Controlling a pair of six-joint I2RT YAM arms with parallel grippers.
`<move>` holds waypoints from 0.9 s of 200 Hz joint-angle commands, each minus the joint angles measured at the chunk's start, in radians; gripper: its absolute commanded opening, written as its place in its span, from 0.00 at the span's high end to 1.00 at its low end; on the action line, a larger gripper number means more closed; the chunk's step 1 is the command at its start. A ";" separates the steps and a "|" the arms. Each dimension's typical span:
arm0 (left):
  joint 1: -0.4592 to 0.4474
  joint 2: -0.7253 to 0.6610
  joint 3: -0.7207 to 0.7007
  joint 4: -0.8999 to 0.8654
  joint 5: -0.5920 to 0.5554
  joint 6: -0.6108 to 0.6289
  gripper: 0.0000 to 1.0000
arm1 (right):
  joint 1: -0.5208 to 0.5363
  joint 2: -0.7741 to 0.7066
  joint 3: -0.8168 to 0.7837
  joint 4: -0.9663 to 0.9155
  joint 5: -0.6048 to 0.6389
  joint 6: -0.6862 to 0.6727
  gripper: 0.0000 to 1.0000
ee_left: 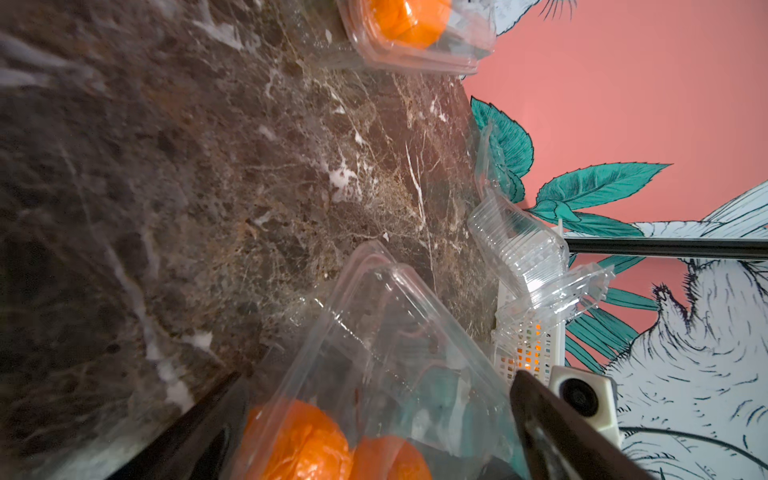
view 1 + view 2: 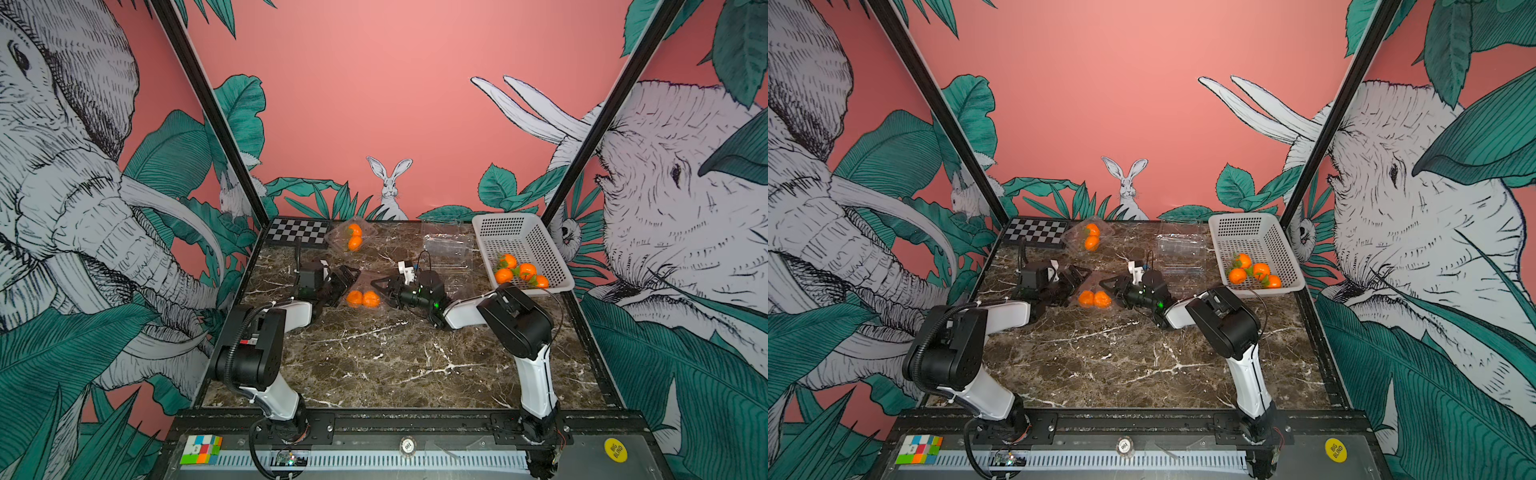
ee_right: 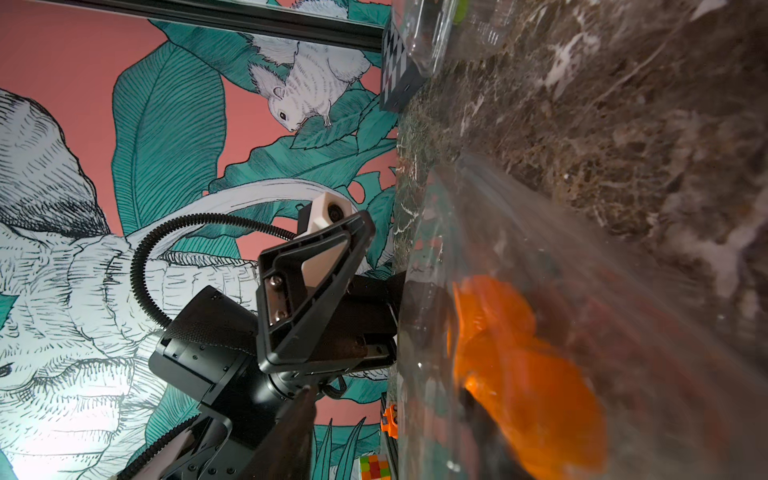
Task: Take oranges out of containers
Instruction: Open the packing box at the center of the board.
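A clear container (image 2: pixel 362 291) (image 2: pixel 1095 291) at mid-table holds two oranges (image 2: pixel 354 298) (image 2: pixel 370 299). My left gripper (image 2: pixel 345 286) (image 1: pixel 378 374) is open, with its fingers (image 1: pixel 199 432) on either side of this container; whether they touch it I cannot tell. The two oranges (image 1: pixel 301 444) (image 1: pixel 390 457) lie under the clear lid (image 1: pixel 374 307). My right gripper (image 2: pixel 379 289) (image 3: pixel 386 392) reaches in from the right. One finger (image 3: pixel 291 436) is outside the clear wall, a dark one sits beside an orange (image 3: pixel 532 374). A second container (image 2: pixel 353 236) at the back holds two more oranges.
A white perforated basket (image 2: pixel 536 232) at the back right holds several oranges (image 2: pixel 527 271). Empty clear containers (image 2: pixel 446 245) lie beside it. A checkerboard (image 2: pixel 298 231) lies at the back left. A colour cube (image 2: pixel 201 449) sits on the front rail.
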 commanded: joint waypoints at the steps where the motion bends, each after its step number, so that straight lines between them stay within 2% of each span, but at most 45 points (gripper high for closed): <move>1: 0.019 -0.075 0.031 -0.093 0.052 0.042 0.01 | 0.017 -0.035 -0.032 0.009 0.016 0.002 0.55; 39: 0.087 -0.119 0.021 -0.145 0.067 0.053 0.01 | 0.018 -0.031 -0.041 0.025 0.095 0.055 0.67; 91: 0.107 -0.163 -0.021 -0.149 0.066 0.044 0.01 | 0.020 -0.021 -0.029 0.043 0.228 0.146 0.75; 132: 0.099 -0.258 -0.195 0.041 0.064 -0.056 0.01 | 0.016 -0.013 -0.017 0.028 0.319 0.192 0.76; 180: 0.065 -0.364 -0.374 0.189 0.033 -0.115 0.01 | 0.017 0.012 -0.005 0.042 0.400 0.235 0.78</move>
